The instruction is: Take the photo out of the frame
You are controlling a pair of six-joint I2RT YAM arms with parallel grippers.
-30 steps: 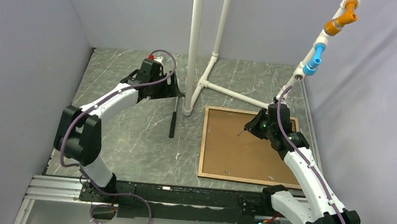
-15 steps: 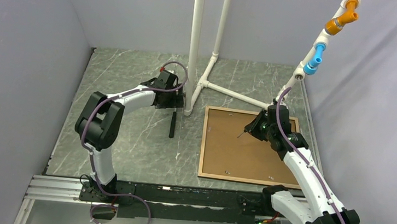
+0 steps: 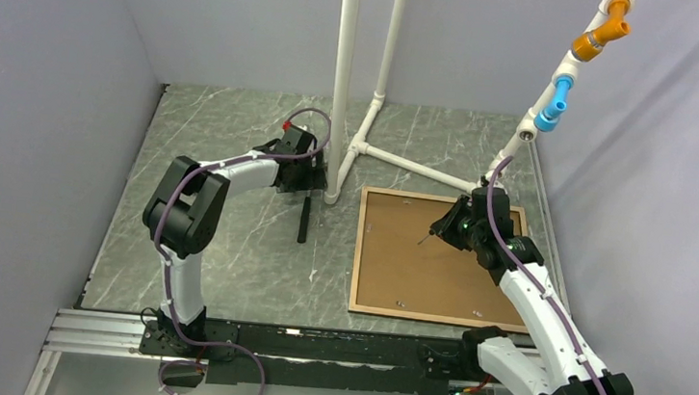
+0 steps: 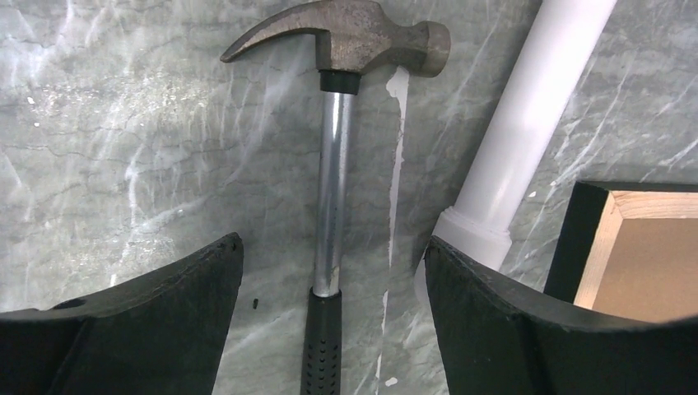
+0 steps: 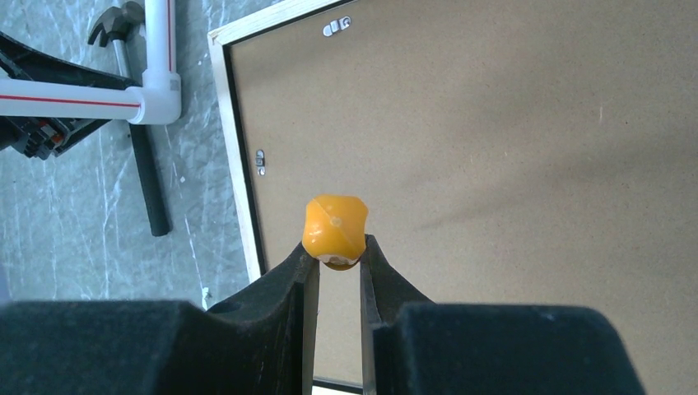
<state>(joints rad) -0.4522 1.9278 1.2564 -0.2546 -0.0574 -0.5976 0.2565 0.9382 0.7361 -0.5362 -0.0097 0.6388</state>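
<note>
The frame (image 3: 359, 247) lies face down at the right of the table, its pale wooden back rim up and its black side (image 4: 576, 239) showing. The photo's brown board back (image 3: 416, 272) (image 5: 494, 164) fills it; the print side is hidden. My right gripper (image 3: 451, 225) (image 5: 338, 251) hovers over the board's far part, shut on a yellow-handled screwdriver (image 5: 335, 224) whose thin shaft (image 3: 425, 236) points down-left at the board. My left gripper (image 3: 313, 177) (image 4: 333, 243) is open, its fingers astride the hammer (image 4: 333, 164) without touching it.
The hammer (image 3: 304, 217) lies left of the frame, head toward the back. A white pipe stand (image 3: 341, 81) (image 4: 527, 140) rises between hammer and frame, close to my left gripper's right finger. Small metal clips (image 5: 260, 160) (image 5: 337, 26) sit on the frame's inner edge. Grey walls enclose the table.
My left arm has lowered over the hammer head beside the pipe. The right arm, the screwdriver and the frame have not moved.
</note>
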